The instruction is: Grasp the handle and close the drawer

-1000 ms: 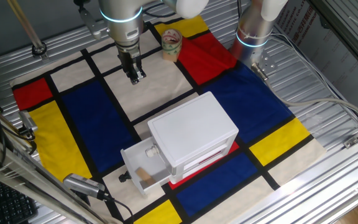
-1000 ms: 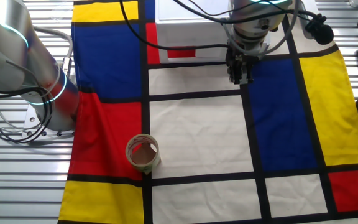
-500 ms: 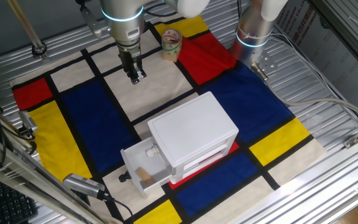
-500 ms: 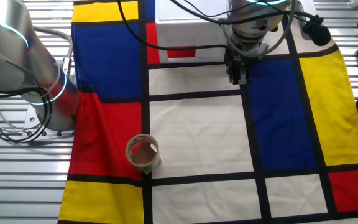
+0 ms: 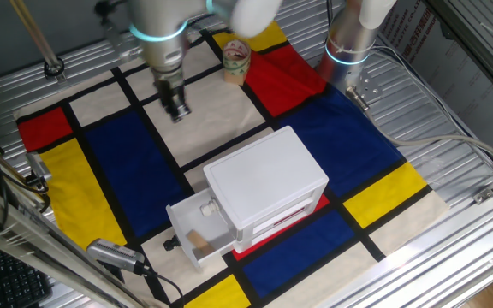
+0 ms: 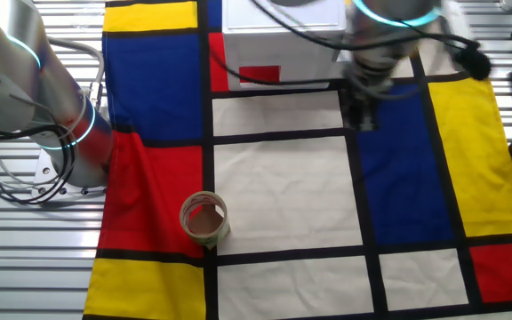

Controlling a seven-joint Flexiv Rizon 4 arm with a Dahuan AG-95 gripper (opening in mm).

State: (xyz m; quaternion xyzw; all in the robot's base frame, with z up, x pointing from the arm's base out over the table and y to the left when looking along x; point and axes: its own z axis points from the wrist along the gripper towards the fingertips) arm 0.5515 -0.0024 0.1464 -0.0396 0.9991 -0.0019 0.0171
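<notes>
The gripper hangs blurred over the cloth, so I cannot tell if its fingers are apart. The drawer stands pulled out at 5 o'clock from it, well apart, with the handle untouched.

Bright, even overhead light — soft shadows; arm and pincer motion-blurred, rest sharp.

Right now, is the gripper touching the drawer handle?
Apart. One fixed view shows the gripper over the cloth's far side, with open cloth between it and the handle on the open drawer.
</notes>
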